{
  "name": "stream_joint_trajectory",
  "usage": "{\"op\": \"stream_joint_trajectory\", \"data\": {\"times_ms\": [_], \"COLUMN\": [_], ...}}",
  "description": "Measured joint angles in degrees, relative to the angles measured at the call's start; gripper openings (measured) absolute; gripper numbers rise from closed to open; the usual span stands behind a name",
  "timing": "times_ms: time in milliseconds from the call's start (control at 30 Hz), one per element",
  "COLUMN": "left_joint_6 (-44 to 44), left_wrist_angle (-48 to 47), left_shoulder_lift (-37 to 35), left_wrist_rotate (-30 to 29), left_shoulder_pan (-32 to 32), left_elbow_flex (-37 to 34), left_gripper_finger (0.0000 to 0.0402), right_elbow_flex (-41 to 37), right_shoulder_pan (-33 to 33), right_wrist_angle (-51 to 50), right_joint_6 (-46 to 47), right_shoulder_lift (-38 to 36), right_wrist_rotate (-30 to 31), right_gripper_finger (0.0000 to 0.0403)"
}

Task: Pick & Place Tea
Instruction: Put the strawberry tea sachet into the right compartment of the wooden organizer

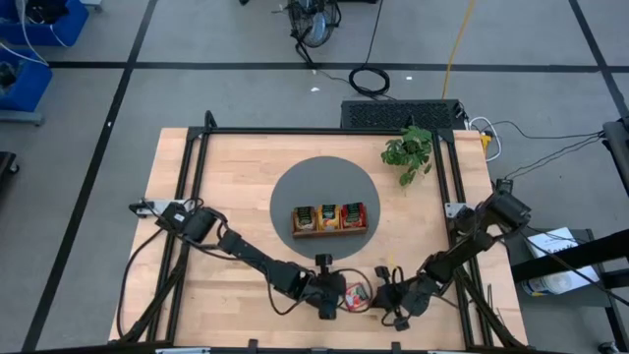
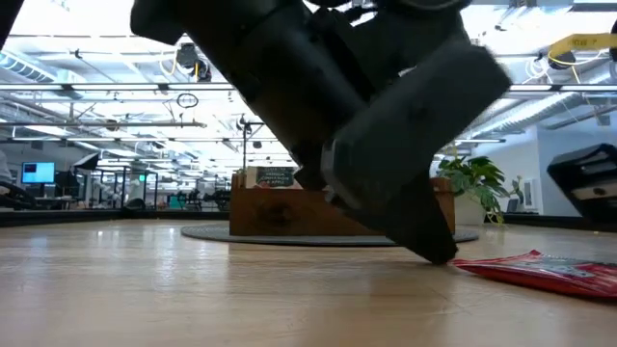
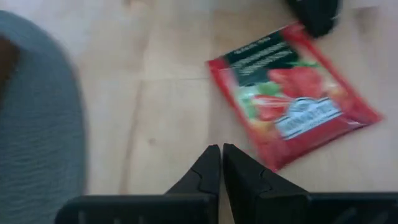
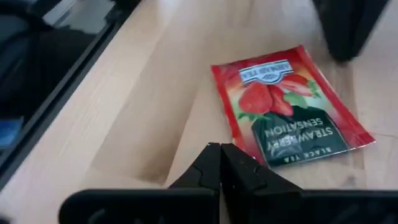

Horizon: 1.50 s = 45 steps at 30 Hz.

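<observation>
Down at the near edge of the wooden tabletop [image 1: 226,187], a red strawberry tea sachet [image 1: 357,296] lies flat on the bare wood, label up, with both arms bent in low on either side of it. Nothing is holding it. The left gripper [image 3: 221,163] hovers just beside the sachet [image 3: 291,93], its two dark fingers [image 3: 202,171] pressed together on nothing, tips pointing at the packet's near edge. The right gripper [image 4: 220,158] comes in from the other side, its fingers [image 4: 244,169] also clenched tight and empty, tips right at the sachet's [image 4: 286,106] lower border, though I cannot tell if they touch it. From table height the sachet [image 2: 540,269] shows as a thin red sliver lying flat, with a dark arm looming over it. Well apart, in the middle of the tabletop, a grey round mat [image 1: 324,202] carries the long brown wooden tray [image 1: 329,218], its compartments filled with upright sachets. A small potted plant [image 1: 410,152] stands near the far right corner.
</observation>
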Motion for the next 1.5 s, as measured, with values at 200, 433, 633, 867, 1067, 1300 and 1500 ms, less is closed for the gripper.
{"op": "stream_joint_trajectory", "data": {"times_ms": [200,433,633,867,1067,1300,1500], "left_joint_6": [0.3,3.91,4.22,6.08,5.6,3.82,3.13], "left_wrist_angle": [0.57,1.01,0.9,1.68,2.46,3.82,3.79], "left_shoulder_lift": [-0.09,-0.11,-0.11,-0.83,-1.46,-1.51,0.7], "left_wrist_rotate": [7.37,8.39,7.59,6.62,7.22,8.97,8.01], "left_shoulder_pan": [-0.2,-1.89,-2.18,-2.4,-2.73,-2.72,-2.08], "left_elbow_flex": [0.07,0.09,0.09,0.0,0.0,0.0,-0.02], "left_gripper_finger": [0.0026,0.0026,0.0026,0.0026,0.0026,0.0026,0.0026], "right_elbow_flex": [0.14,0.1,0.03,-0.05,-0.08,0.01,0.02], "right_shoulder_pan": [-1.75,-4.49,-4.64,-3.92,-3.87,-4.79,-4.84], "right_wrist_angle": [-0.3,-0.59,0.21,0.46,-0.01,-0.98,-0.73], "right_joint_6": [0.7,-0.65,-0.74,-1.61,0.36,5.75,8.89], "right_shoulder_lift": [1.79,1.51,1.57,0.59,0.5,0.3,0.34], "right_wrist_rotate": [5.24,5.83,5.65,4.35,4.34,0.46,0.2], "right_gripper_finger": [0.0,0.0,0.0,0.0,0.0,0.0,0.0005]}}
